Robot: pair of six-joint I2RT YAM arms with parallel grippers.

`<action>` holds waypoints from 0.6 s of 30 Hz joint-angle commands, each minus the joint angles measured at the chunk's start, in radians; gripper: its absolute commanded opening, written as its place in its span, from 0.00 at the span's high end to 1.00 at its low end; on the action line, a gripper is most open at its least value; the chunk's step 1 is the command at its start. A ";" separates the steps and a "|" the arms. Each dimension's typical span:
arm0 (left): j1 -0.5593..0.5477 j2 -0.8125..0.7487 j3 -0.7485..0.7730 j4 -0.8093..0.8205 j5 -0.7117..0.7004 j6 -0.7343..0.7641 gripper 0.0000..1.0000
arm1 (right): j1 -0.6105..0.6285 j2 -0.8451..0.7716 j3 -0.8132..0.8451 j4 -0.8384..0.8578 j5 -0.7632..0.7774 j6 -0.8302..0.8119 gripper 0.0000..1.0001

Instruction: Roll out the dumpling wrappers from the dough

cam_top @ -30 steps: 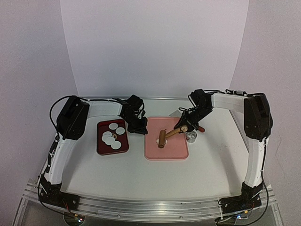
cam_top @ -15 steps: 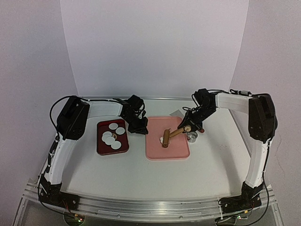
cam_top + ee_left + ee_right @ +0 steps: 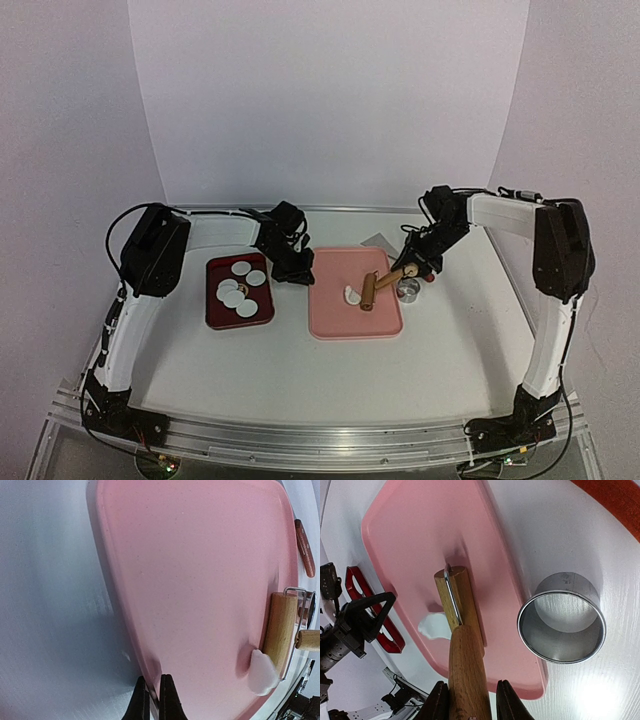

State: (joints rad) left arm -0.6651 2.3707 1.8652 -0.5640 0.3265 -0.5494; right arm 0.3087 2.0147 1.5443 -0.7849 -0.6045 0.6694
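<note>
The right tool (image 3: pixel 470 702) is clamped round the wooden handle of the rolling pin (image 3: pixel 457 600). Its roller rests on the pink board (image 3: pixel 345 322) in the middle of the worktop. The dough (image 3: pixel 434 626) lies on that board as a small white scrap, touching the roller on the side facing the worktop's left edge. It looks barely flattened, so I'd say rolling is the job in hand.

To do it well, the pin ought to travel squarely over the scrap with even downward pressure. As it sits, the roller seems more likely to nudge the dough sideways. Short passes from different angles should spread it evenly.

The left tool (image 3: pixel 154 700) is clenched, with its tips at the board's left edge. It appears to be steadying the board, though I can't tell if it pinches the rim.

The metal ring cutter (image 3: pixel 561 617) stands just off the board's right edge, close to the pin's handle, and a backward stroke could knock it. A reddish-brown stick (image 3: pixel 304 547) lies beyond it. The dumpling wrappers (image 3: pixel 240 268) rest in the red tray (image 3: pixel 214 312) towards the left edge, well clear.
</note>
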 commanded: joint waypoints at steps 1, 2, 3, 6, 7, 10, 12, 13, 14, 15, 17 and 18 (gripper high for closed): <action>0.012 0.015 0.017 0.008 -0.013 0.040 1.00 | -0.008 0.126 -0.068 -0.174 0.485 -0.031 1.00; 0.011 0.013 0.017 0.015 -0.004 0.047 1.00 | -0.008 0.121 -0.065 -0.173 0.482 -0.037 1.00; 0.010 0.010 0.015 0.024 0.003 0.055 1.00 | -0.008 0.111 -0.061 -0.172 0.479 -0.044 1.00; 0.008 0.001 0.008 0.056 0.033 0.105 1.00 | -0.006 0.075 -0.035 -0.167 0.443 -0.092 1.00; 0.007 -0.001 0.007 0.063 0.037 0.130 1.00 | -0.005 0.061 -0.024 -0.166 0.423 -0.112 1.00; 0.007 -0.008 0.007 0.066 0.055 0.215 1.00 | 0.005 0.023 0.015 -0.164 0.333 -0.180 1.00; 0.004 -0.021 -0.010 0.073 0.078 0.291 1.00 | 0.016 -0.010 0.035 -0.163 0.253 -0.220 1.00; 0.001 -0.029 -0.021 0.079 0.082 0.330 1.00 | 0.022 -0.025 0.044 -0.164 0.211 -0.235 1.00; -0.002 -0.040 -0.030 0.081 0.082 0.375 1.00 | 0.030 -0.041 0.052 -0.164 0.162 -0.251 1.00; -0.004 -0.048 -0.037 0.076 0.079 0.415 1.00 | 0.038 -0.056 0.062 -0.164 0.111 -0.268 1.00; -0.006 -0.058 -0.044 0.056 0.070 0.473 1.00 | 0.064 -0.084 0.078 -0.166 0.062 -0.286 1.00; -0.007 -0.063 -0.047 0.046 0.067 0.503 1.00 | 0.077 -0.100 0.083 -0.168 0.042 -0.290 1.00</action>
State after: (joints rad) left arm -0.6606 2.3679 1.8417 -0.5131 0.3766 -0.2755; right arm 0.3355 1.9792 1.5951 -0.8893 -0.5634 0.4857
